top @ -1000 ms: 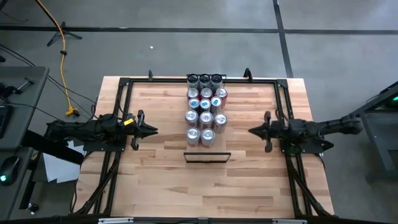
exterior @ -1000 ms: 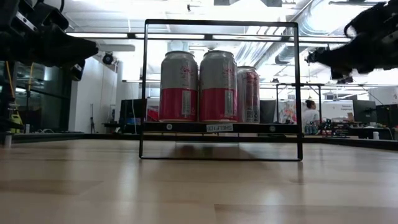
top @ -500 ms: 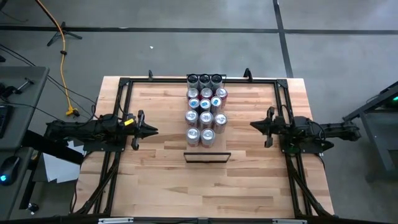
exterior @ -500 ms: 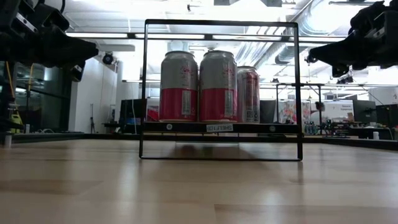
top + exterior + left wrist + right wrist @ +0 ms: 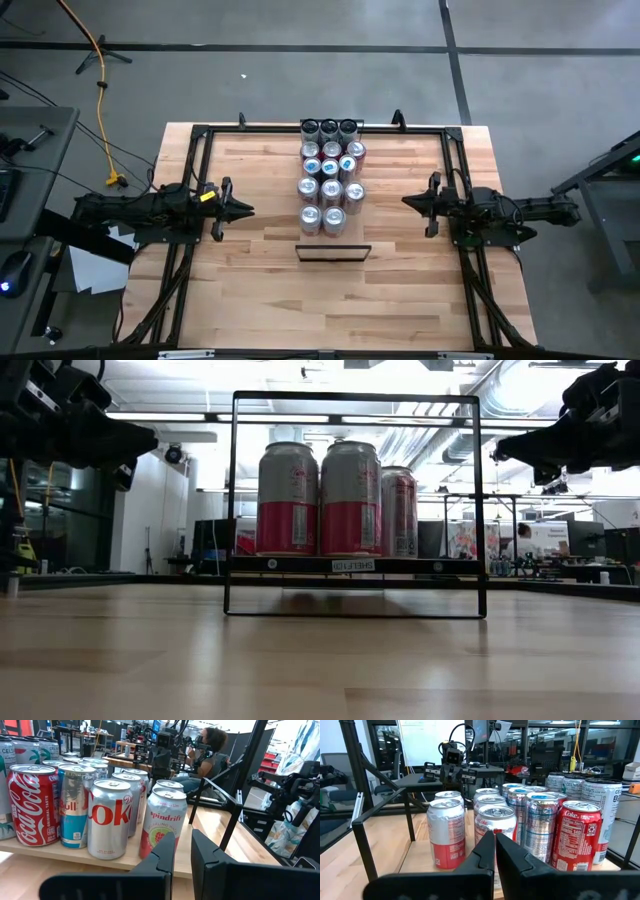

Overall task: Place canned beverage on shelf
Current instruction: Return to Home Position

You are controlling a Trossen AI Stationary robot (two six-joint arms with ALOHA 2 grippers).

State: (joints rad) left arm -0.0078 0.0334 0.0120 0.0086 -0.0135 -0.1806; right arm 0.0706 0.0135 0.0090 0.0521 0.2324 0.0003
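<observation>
Several beverage cans stand upright in rows on the shelf, a pale wood panel down the table's middle. From table height, red-and-silver cans show inside a thin black frame at the shelf's near end. My left gripper hovers shut at the table's left, pointing level at the cans. My right gripper hovers shut at the right, pointing level at them. Neither holds a can.
A black metal rail frame runs around the tabletop. Bare wood lies on both sides of the can rows and toward the near edge. A person sits in the room beyond the table.
My right arm has shifted slightly up and toward the table's far side, its gripper still pointing level at the cans. It has stayed shut. The cans have not moved.
</observation>
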